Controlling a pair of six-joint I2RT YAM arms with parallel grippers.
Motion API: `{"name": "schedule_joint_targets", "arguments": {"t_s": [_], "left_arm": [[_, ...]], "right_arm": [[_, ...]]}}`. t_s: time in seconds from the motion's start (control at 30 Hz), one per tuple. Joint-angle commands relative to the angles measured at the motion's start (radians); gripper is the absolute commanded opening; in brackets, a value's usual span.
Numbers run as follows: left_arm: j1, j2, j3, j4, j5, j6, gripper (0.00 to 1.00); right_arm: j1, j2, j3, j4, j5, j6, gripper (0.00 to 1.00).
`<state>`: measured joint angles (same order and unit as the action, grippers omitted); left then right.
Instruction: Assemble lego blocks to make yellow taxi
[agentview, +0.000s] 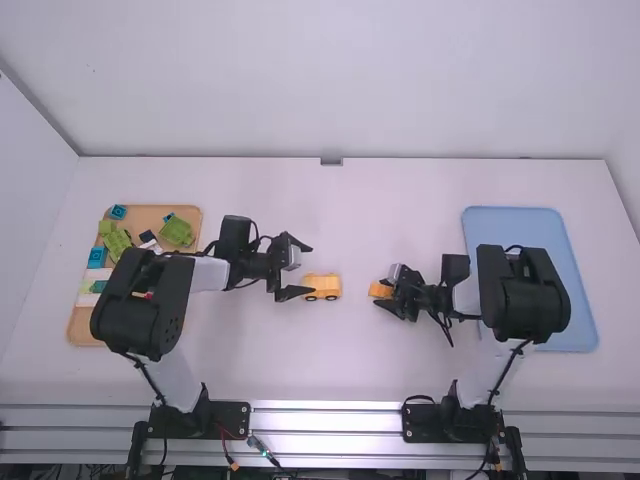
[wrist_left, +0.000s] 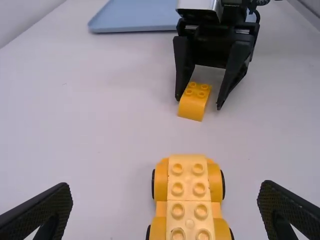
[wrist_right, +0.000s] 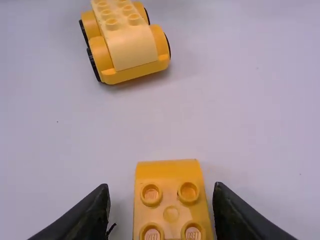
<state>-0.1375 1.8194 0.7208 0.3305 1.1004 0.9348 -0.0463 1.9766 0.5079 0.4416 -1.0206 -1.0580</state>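
Stretches flat as a white table (agentview: 380, 200). Carries a tan tray (agentview: 148, 217) at left and a blue tray (agentview: 515, 225) at right. Bears between them a yellow wheeled car base (wrist_left: 188, 197) and, nearer the blue tray, a small yellow-orange curved block (wrist_right: 171, 214), studs up.

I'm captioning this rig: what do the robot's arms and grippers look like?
The left arm and right arm have white links, bulky rounded black housings and thin black cables. The left gripper and right gripper are black, each with two tapering fingers.

The high camera looks down, wrist cameras closer.
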Motion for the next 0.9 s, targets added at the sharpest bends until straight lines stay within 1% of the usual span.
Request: {"name": "schedule_joint_targets", "arguments": {"t_s": [0.0, 0.1, 0.2, 0.27, 0.4, 0.5, 0.57, 0.73, 0.83, 0.87], "left_arm": [[-0.009, 0.002, -0.002, -0.001, 0.036, -0.004, 0.99], [-0.012, 0.002, -0.002, -0.001, 0.033, -0.004, 0.99], [-0.013, 0.002, -0.002, 0.004, 0.033, -0.004, 0.99], [-0.013, 0.002, -0.002, 0.004, 0.033, -0.003, 0.99], [-0.013, 0.002, -0.002, 0.003, 0.033, -0.004, 0.99], [-0.013, 0.002, -0.002, 0.003, 0.035, -0.004, 0.99], [-0.013, 0.002, -0.002, 0.003, 0.035, -0.004, 0.99], [-0.013, 0.002, -0.002, 0.003, 0.036, -0.004, 0.99], [-0.013, 0.002, -0.002, 0.003, 0.037, -0.004, 0.99], [-0.013, 0.002, -0.002, 0.003, 0.036, -0.004, 0.99]], "right_arm": [[-0.014, 0.013, 0.002, -0.005, 0.014, -0.001, 0.53], [-0.043, 0.013, 0.003, -0.022, -0.005, -0.010, 0.53], [-0.069, 0.013, 0.002, -0.051, -0.034, -0.050, 0.51], [-0.073, 0.013, 0.002, -0.055, -0.034, -0.050, 0.50], [-0.053, 0.013, 0.003, -0.054, -0.061, -0.076, 0.50], [-0.037, 0.013, 0.003, -0.045, -0.050, -0.065, 0.49], [-0.031, 0.013, 0.005, -0.047, -0.040, -0.065, 0.45], [-0.047, 0.013, 0.003, -0.050, -0.041, -0.066, 0.39], [-0.043, 0.013, 0.003, -0.054, -0.031, -0.068, 0.36], [-0.037, 0.013, 0.003, -0.053, -0.017, -0.061, 0.33]]}}
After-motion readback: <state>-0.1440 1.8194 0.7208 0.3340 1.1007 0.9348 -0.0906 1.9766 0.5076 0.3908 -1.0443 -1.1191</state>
